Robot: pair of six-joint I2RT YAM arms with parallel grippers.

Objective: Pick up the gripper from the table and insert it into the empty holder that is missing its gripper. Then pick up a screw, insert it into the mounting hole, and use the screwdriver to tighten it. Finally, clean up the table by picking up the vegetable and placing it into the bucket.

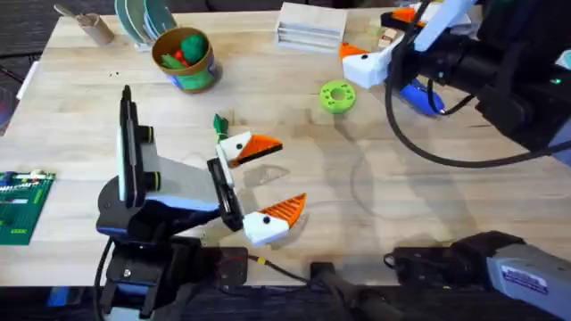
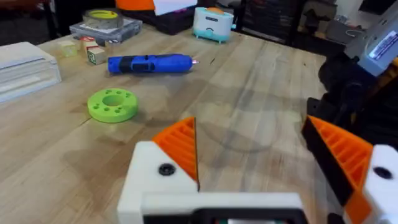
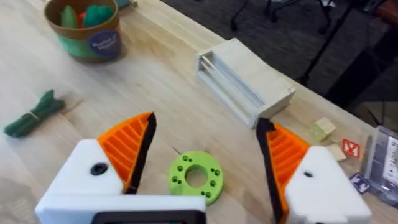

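Both the left gripper [image 1: 259,183] and the right gripper [image 3: 202,168] are spread wide and hold nothing. The vegetable [image 1: 220,124] lies on the table beside the left fingers, probably for pickup; the bucket [image 1: 184,59] stands farther back, screwdriver [image 2: 149,63] unused

A robotics lab: wooden workbench [image 1: 375,196], green circuit board [image 1: 22,207], office chairs [image 3: 292,12] behind.
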